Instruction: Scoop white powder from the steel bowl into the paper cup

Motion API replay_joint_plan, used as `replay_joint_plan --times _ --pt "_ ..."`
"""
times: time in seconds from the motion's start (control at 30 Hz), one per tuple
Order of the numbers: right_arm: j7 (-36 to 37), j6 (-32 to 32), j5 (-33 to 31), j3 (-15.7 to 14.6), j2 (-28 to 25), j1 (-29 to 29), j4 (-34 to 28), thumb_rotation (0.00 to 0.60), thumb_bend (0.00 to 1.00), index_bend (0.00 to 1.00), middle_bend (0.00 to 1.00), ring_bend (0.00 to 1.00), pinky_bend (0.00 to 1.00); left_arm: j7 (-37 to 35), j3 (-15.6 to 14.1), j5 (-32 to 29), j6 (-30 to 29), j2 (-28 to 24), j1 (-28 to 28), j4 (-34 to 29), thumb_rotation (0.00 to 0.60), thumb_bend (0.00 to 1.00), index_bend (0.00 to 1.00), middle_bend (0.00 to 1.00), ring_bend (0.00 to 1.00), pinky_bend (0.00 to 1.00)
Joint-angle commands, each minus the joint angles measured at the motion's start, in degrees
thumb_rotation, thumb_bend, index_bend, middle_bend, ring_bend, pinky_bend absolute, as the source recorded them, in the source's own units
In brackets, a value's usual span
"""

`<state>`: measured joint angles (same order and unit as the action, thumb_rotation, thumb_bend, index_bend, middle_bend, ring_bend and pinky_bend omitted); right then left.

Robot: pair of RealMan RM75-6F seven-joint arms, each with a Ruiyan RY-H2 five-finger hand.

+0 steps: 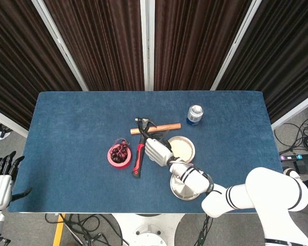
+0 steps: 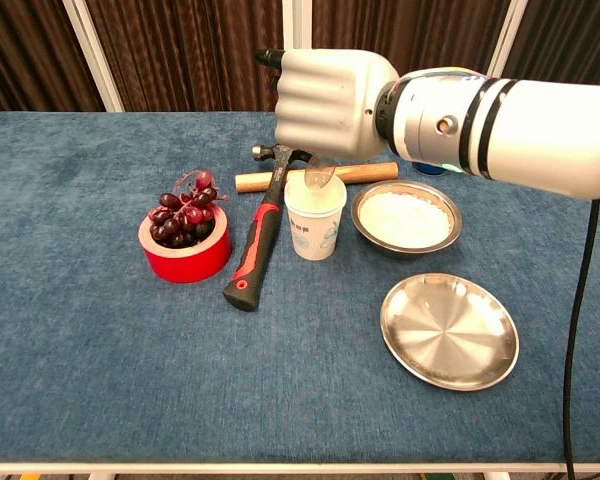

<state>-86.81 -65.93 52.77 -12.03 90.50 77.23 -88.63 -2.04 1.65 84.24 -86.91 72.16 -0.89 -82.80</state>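
right hand (image 2: pixel 332 100) grasping small metal spoon (image 2: pixel 318 178), tipped over white paper cup (image 2: pixel 314 217); steel bowl of white powder (image 2: pixel 406 219) beside it. left hand (image 1: pixel 1 179) released, off-table.

Hammer (image 2: pixel 261 225) and steel bowl (image 2: pixel 405 221) flanking cup (image 2: pixel 314 222)

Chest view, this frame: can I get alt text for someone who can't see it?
The robot's right hand holds a spoon tipped over a white paper cup on a blue table, beside a steel bowl of white powder. A hammer and red tape roll holding grapes lie left of the cup; an empty steel plate sits nearer the camera.
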Motion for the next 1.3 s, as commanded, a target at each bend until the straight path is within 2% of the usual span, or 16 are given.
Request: replay_joint_plan --times 0.03,0.3,0.5,0.6,0.73,0.83,0.93,1.1,1.3 --pt "-3.1 -0.6 0.1 -0.3 0.7 -1.3 0.5 0.6 0.33 0.59 0.58 0.22 0.0 -0.1 0.0 0.2 0.0 -0.1 -0.1 -0.2 0.6 0.11 0.19 0.1 0.05 0.03" --pt "-6.4 -1.1 0.8 1.5 1.6 -2.8 0.5 0.6 0.33 0.59 0.57 0.22 0.0 -1.1 -0.3 0.4 0.2 -0.3 0.0 -0.2 0.6 0.11 0.19 0.1 0.05 0.03" --pt "-2.4 -1.6 1.3 4.3 0.9 -5.0 -0.5 0.6 0.33 0.59 0.57 0.22 0.0 -1.7 -0.3 0.6 0.2 0.0 0.1 0.3 0.6 0.11 0.19 0.1 0.05 0.03" --pt "3.2 -2.8 1.7 6.0 -0.2 -7.4 -2.6 0.6 0.33 0.59 0.57 0.22 0.0 -1.7 -0.3 0.7 0.1 0.0 0.0 0.3 0.6 0.11 0.19 0.1 0.05 0.03" --pt "11.4 -5.1 0.8 7.6 -3.5 -11.9 -9.7 0.6 0.33 0.59 0.57 0.22 0.0 -1.3 -0.1 0.9 -0.1 -0.4 -0.1 -0.1 0.6 0.11 0.19 0.1 0.05 0.03" --pt "19.4 -6.5 2.7 7.2 -6.8 -15.9 -14.6 0.6 0.33 0.59 0.57 0.22 0.0 -0.8 -0.2 1.1 -0.2 -0.8 -0.1 -0.5 0.6 0.1 0.19 0.1 0.05 0.03" --pt "28.4 -7.4 6.0 5.4 -9.6 -20.4 -17.3 0.6 0.33 0.59 0.57 0.22 0.0 -0.3 0.0 1.2 -0.2 -1.1 -0.3 -1.0 0.6 0.11 0.19 0.1 0.05 0.03" --pt "42.7 -6.7 13.4 1.4 -11.9 -26.7 -14.9 0.6 0.33 0.58 0.56 0.21 0.0 1.0 0.2 1.3 0.0 -1.8 -0.7 -2.2 0.6 0.11 0.19 0.1 0.05 0.03" --pt "56.0 -5.4 21.5 -1.0 -8.1 -32.7 -5.9 0.6 0.33 0.57 0.54 0.18 0.0 2.1 0.3 1.7 0.0 -2.4 -1.1 -3.6 0.6 0.11 0.19 0.1 0.05 0.03"
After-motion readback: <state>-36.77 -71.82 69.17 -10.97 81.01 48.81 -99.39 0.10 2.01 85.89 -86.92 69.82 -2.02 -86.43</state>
